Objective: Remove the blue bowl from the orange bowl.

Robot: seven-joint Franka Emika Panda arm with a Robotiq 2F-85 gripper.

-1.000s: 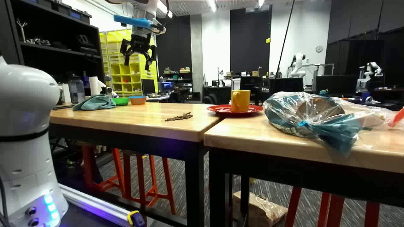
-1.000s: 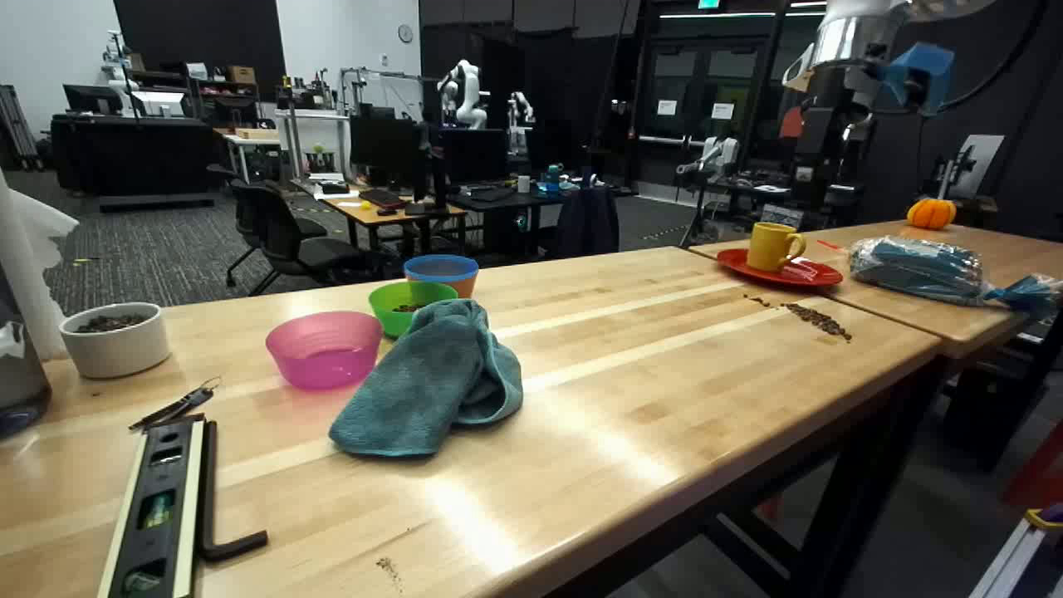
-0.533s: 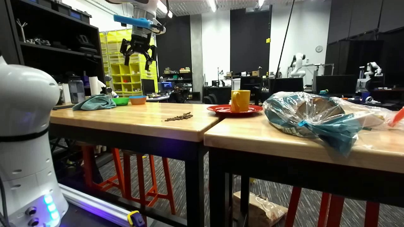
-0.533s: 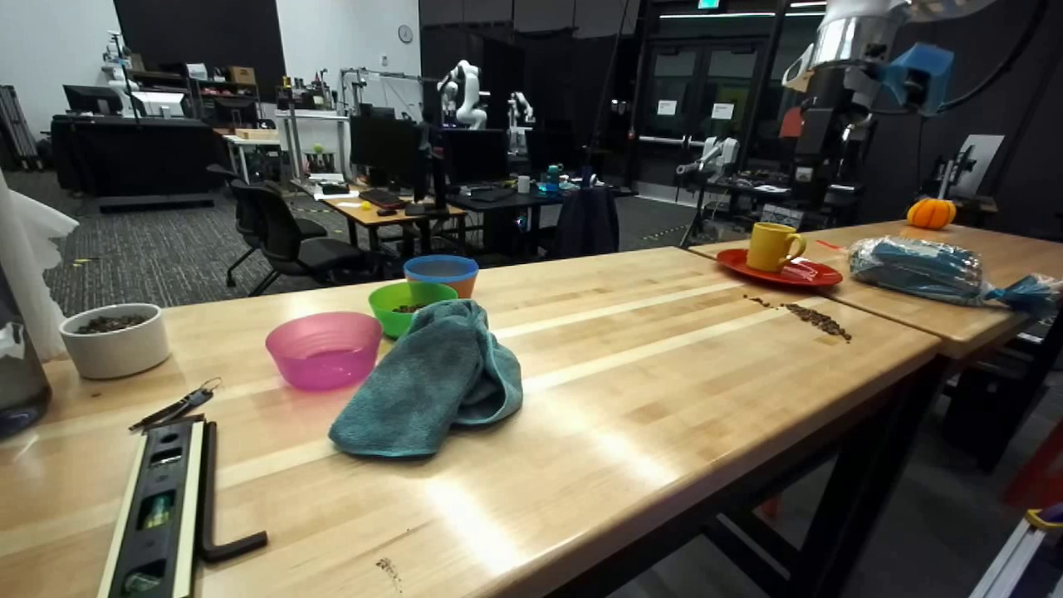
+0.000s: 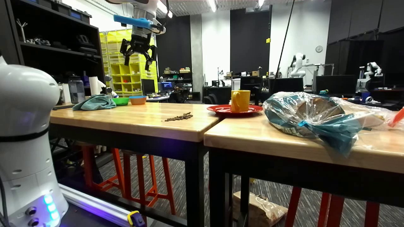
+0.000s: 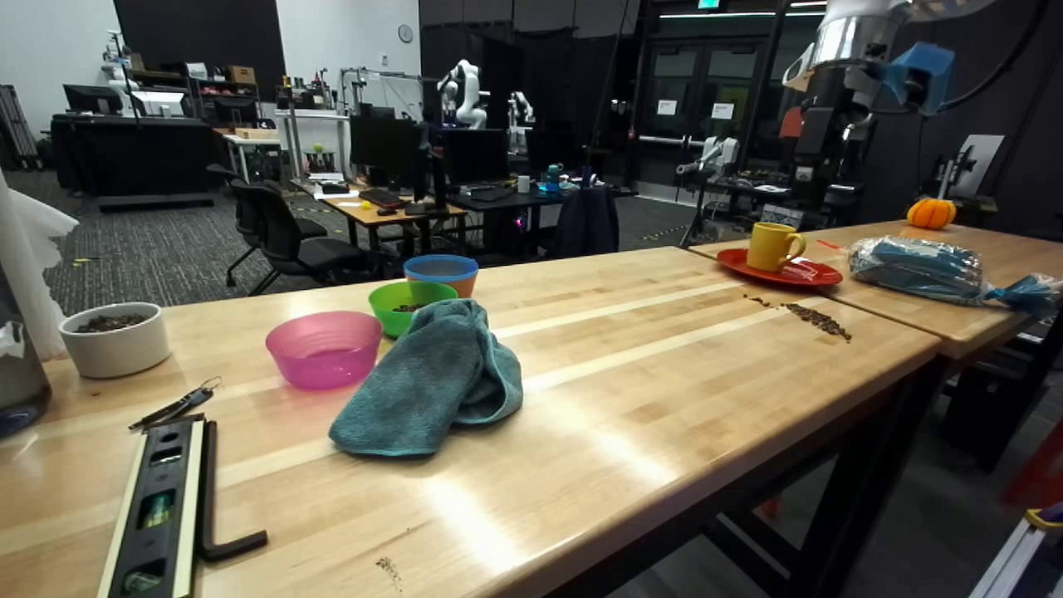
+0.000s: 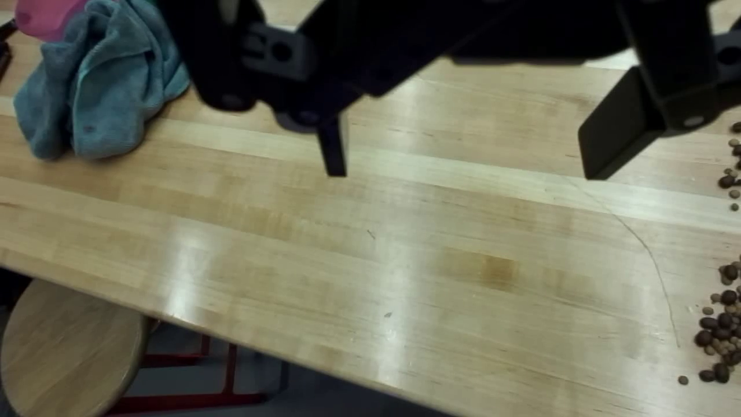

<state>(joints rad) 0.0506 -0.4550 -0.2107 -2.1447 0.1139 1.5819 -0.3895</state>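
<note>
The blue bowl (image 6: 441,267) sits nested inside the orange bowl (image 6: 463,287) near the table's far edge. Both also show in an exterior view, with the blue rim (image 5: 138,97) just above the orange wall (image 5: 138,101). My gripper (image 5: 137,64) hangs high above the table, well above the bowls and apart from them. In the wrist view the gripper (image 7: 466,167) has its fingers wide apart with only bare tabletop between them. The blue and orange bowls are out of the wrist view.
A green bowl (image 6: 389,311) with dark bits stands beside the orange bowl. A pink bowl (image 6: 324,357) and a teal cloth (image 6: 423,390) lie nearer. A yellow mug (image 6: 768,249) on a red plate (image 6: 818,275), loose beans (image 6: 818,320) and a bagged item (image 6: 918,267) are farther along.
</note>
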